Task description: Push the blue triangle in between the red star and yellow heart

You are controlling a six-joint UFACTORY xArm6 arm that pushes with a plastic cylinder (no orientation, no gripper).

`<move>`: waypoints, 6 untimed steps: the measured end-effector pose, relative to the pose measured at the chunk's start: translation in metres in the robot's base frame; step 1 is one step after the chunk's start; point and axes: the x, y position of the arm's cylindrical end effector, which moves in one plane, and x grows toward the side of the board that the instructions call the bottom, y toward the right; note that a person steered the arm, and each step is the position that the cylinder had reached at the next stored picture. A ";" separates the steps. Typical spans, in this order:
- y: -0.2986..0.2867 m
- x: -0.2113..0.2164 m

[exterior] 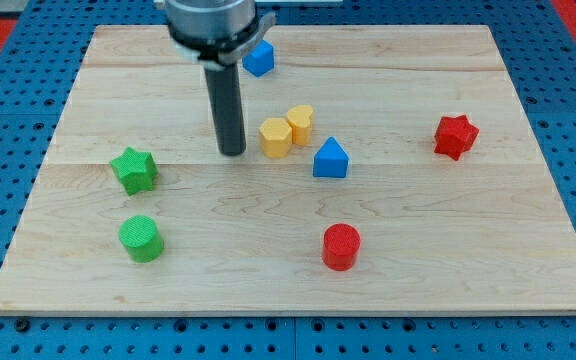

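The blue triangle (pixel 330 158) lies near the board's middle, just right of and below two yellow blocks. The yellow heart (pixel 300 122) sits above and left of it, touching a yellow hexagon (pixel 275 137). The red star (pixel 455 135) lies far to the view's right of the triangle. My tip (pixel 232 151) rests on the board left of the yellow hexagon, a short gap away, and well left of the blue triangle.
A blue cube (pixel 258 58) lies near the view's top beside the arm. A green star (pixel 133 169) and a green cylinder (pixel 141 238) lie at the left. A red cylinder (pixel 341 246) lies at the bottom middle. The wooden board (pixel 528 250) ends on blue pegboard.
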 end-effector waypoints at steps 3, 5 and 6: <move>0.097 -0.006; 0.158 -0.004; 0.166 -0.027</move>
